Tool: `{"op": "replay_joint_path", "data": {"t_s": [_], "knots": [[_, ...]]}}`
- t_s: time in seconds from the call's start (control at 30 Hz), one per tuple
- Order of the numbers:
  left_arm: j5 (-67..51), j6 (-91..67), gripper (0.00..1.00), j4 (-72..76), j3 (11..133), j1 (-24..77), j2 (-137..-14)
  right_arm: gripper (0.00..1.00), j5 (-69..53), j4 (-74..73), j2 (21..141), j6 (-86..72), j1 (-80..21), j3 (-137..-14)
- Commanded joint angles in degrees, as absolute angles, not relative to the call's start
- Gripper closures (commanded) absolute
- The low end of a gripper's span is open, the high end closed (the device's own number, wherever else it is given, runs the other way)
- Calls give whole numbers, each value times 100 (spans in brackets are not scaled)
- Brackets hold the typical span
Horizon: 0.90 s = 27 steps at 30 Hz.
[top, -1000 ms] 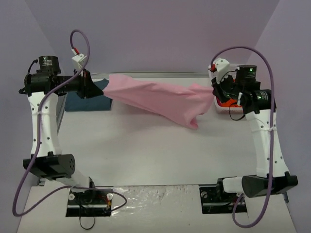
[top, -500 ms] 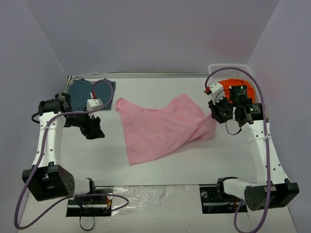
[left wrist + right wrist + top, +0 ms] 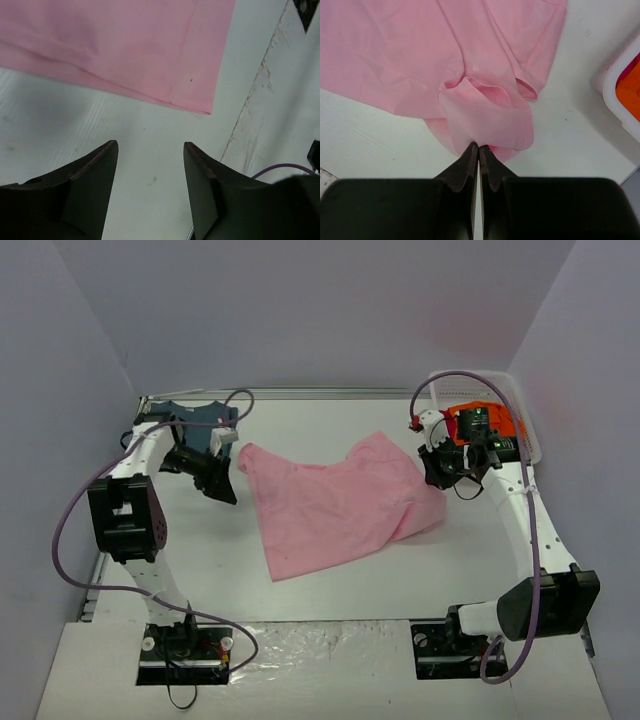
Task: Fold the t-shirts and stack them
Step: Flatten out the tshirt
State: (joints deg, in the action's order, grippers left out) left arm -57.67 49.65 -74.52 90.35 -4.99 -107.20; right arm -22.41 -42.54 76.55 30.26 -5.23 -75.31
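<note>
Shirts in three places: pink shirt mid-table between the arms, teal shirt at the far left corner, orange shirt in the basket at far right. Pinched the pink shirt's right edge with the right gripper, jaws clenched on a puckered fold, seemingly to tug that side flat. Held the left gripper low just beside the shirt's left edge, jaws released and wide over bare table, grasping nothing; probably placed there for a hold on the hem. Looked only half spread: smooth and flat toward the left, skewed across the table, bunched and doubled over at the right, with a sleeve opening showing beside the fold. Judged not ready for folding until straightened.
</note>
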Motion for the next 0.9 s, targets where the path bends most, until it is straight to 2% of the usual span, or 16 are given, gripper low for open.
{"op": "replay_joint_path", "data": {"t_s": [0.0, 0.13, 0.27, 0.33, 0.7, 0.87], "knots": [[-5153, 4723, 47, -8625, 9106, 587, -10196, 100, -2338, -4131, 7865, 3059, -536, -7479], [-3475, 3807, 46, -6949, 8606, 1738, -9661, 100, -2347, -4026, 8033, 3015, -527, -7462], [-1203, 3306, 46, -5636, 7519, 3019, -9405, 100, -2382, -3876, 8226, 2962, -536, -7418], [-705, 3191, 46, -5162, 7148, 3382, -9439, 100, -2417, -3850, 8270, 2936, -536, -7409], [-396, 2953, 46, -3913, 6470, 3532, -9343, 100, -2558, -3648, 8429, 2900, -554, -7242], [-439, 2979, 46, -3946, 6495, 3893, -9448, 100, -2558, -3516, 8578, 2857, -554, -7207]]}}
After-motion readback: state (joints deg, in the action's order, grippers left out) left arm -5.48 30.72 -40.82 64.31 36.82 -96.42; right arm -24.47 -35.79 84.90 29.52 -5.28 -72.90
